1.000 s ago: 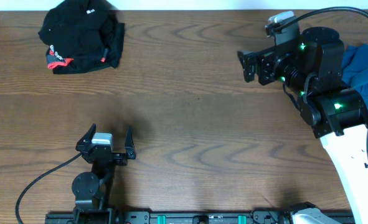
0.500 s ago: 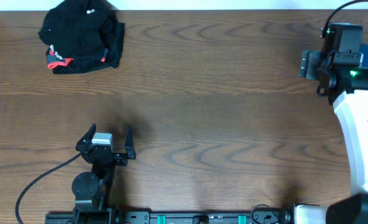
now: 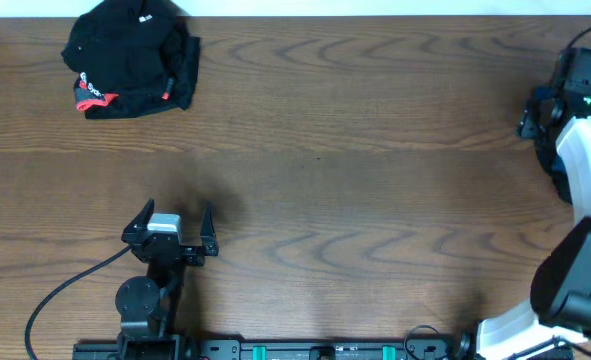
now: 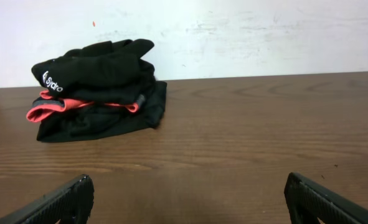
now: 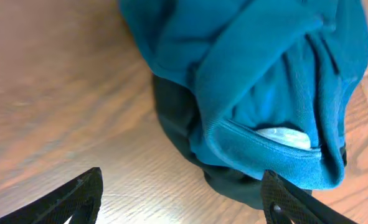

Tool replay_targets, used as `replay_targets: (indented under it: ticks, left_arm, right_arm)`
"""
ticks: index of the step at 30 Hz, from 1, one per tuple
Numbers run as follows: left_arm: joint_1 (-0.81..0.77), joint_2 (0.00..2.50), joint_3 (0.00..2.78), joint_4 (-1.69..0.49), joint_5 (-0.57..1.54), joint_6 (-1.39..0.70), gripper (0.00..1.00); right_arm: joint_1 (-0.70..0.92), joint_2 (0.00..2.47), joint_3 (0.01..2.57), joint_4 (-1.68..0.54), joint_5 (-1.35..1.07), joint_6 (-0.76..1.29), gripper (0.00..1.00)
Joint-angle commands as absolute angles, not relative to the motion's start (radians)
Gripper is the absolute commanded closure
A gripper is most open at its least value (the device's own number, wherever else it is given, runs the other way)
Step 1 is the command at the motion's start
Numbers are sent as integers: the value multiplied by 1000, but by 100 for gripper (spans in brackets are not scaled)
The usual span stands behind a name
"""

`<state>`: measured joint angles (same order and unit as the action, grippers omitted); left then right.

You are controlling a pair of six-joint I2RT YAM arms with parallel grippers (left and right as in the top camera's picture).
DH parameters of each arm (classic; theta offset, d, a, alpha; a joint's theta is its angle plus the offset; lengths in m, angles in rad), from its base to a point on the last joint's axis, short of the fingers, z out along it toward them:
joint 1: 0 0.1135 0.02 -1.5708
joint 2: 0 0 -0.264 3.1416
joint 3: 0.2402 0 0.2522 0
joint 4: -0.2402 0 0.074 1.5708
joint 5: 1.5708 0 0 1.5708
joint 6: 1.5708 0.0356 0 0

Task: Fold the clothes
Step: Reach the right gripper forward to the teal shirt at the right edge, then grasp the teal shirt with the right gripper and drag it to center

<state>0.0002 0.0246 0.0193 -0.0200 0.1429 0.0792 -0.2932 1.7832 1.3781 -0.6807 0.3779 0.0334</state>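
A folded black garment with red trim (image 3: 130, 60) lies at the far left of the table; it also shows in the left wrist view (image 4: 99, 87). A crumpled teal garment (image 5: 264, 81) over a dark one lies just ahead of my right gripper (image 5: 184, 199), which is open and empty, its right finger near the cloth's edge. In the overhead view the right arm (image 3: 575, 130) covers that pile at the far right edge. My left gripper (image 3: 170, 228) is open and empty near the front left, well short of the black garment; its jaws also show in the left wrist view (image 4: 187, 199).
The brown wooden table (image 3: 335, 180) spans the view. A black cable (image 3: 65, 295) runs from the left arm's base at the front edge. A white wall (image 4: 233, 31) stands behind the table's far edge.
The right arm has swung from the table's upper right to its far right edge and now covers the teal pile. The left arm and the black garment have not moved.
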Motion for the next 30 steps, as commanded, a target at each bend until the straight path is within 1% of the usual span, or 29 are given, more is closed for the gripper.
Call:
replay_targets:
  ticks: [1,4,7,9,18,21,23,24,27,28,30]
  left_arm:
    - [6,23,4,-56,154,86,2]
    - [6,23,4,-56,154,86,2]
    - [6,23,4,-56,154,86,2]
    - [6,23,4,-56,154,86,2]
    - [6,23,4,-56,154,86,2]
    - [6,23,4,-56,154,86,2]
    - [6,23,4,-56,154,86,2]
    - [6,23,4,-56,153,86,2]
    - [6,23,4,-56,154,86,2]
    - [6,23,4,-56,154,86,2]
    - [6,23,4,-56,154,86,2]
  right_arm:
    - [-341,1798,1386,-670,396,47,21]
    - [-379,1804,1386,-659,391,44,22]
    - [-408,1806,1386,-645,365,35,30]
    - [-422,1815,1386,-632,323,7,33]
    - [-435,1890,1385,-581,284,-9,33]
    - [-435,1924,1386,-554,272,-9,36]
    - [-435,1950,1386,-538,258,-9,44]
    - [-435,1965,1385,-533,256,-9,50]
    - [-435,1997,1386,-534,255,-3,81]
    - [-435,1998,1386,-535,257,7,98]
    - [-435,1991,1386,-535,257,23,99]
